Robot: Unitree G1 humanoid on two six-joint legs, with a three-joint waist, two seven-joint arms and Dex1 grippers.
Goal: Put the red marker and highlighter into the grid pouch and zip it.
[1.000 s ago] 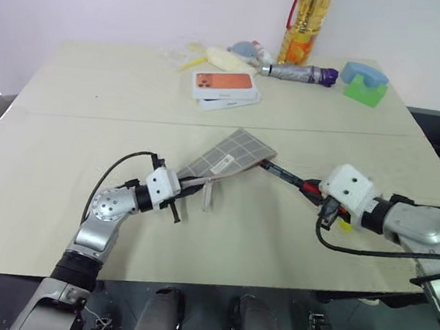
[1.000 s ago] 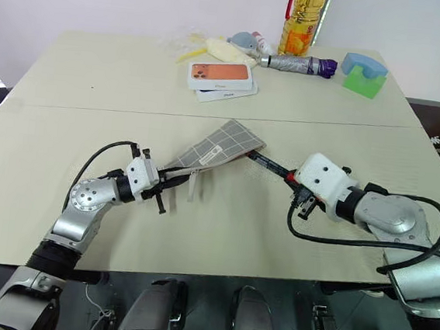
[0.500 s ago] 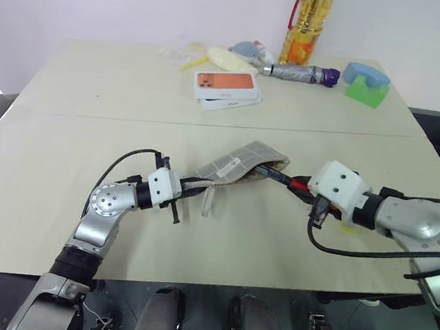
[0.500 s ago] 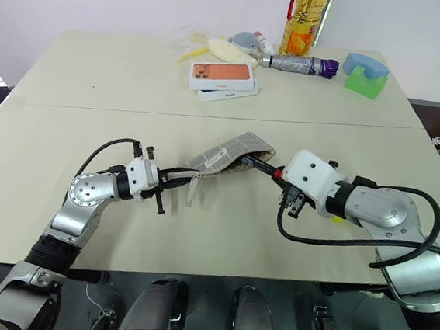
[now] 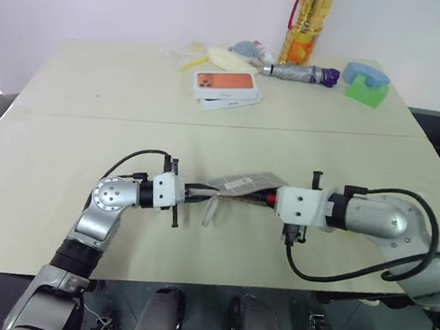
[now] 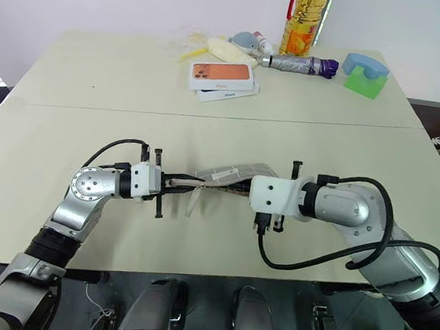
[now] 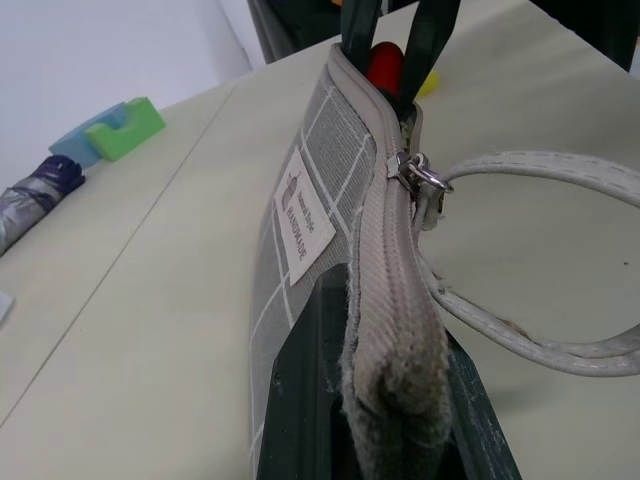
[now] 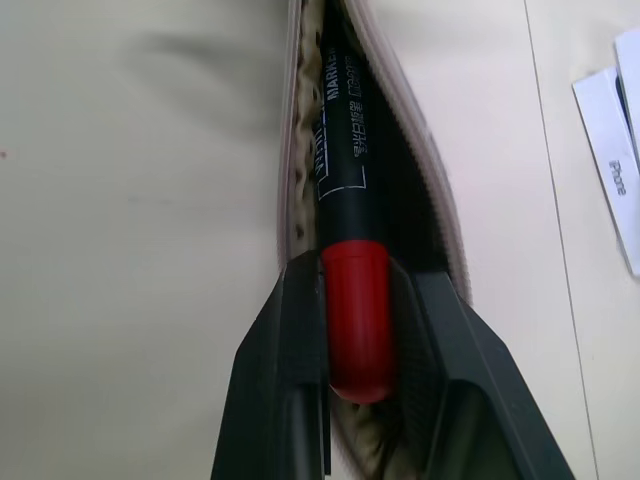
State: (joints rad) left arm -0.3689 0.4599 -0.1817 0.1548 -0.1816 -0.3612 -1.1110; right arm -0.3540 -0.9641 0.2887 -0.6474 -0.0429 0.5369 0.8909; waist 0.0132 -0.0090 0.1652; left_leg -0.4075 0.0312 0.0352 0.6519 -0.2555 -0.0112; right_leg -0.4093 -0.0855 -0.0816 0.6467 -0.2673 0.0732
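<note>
The grid pouch (image 5: 241, 184), grey with white lines and a small white label (image 7: 300, 222), hangs edge-up just above the table between my two grippers. My left gripper (image 5: 202, 188) is shut on its near end, below the zipper's ring pull (image 7: 425, 178) and white strap (image 7: 540, 170). From the other side, my right gripper (image 5: 267, 197) is shut on the red marker (image 8: 350, 250). Its black length is inside the pouch's open mouth and its red end sits between the fingers (image 8: 290, 380). A sliver of yellow beyond the pouch is the highlighter (image 7: 432, 84), lying on the table.
Along the table's far edge stand an orange phone box (image 5: 225, 82), a folded umbrella (image 5: 299, 73), an oil bottle (image 5: 305, 25), green and blue blocks (image 5: 366, 84) and pale yellow packets (image 5: 207, 54). A cable loops under the right forearm (image 5: 371, 218).
My right gripper has moved left with the red marker, pushing it into the pouch's mouth. The pouch has turned more edge-up. The left gripper has moved a little, still holding the pouch.
</note>
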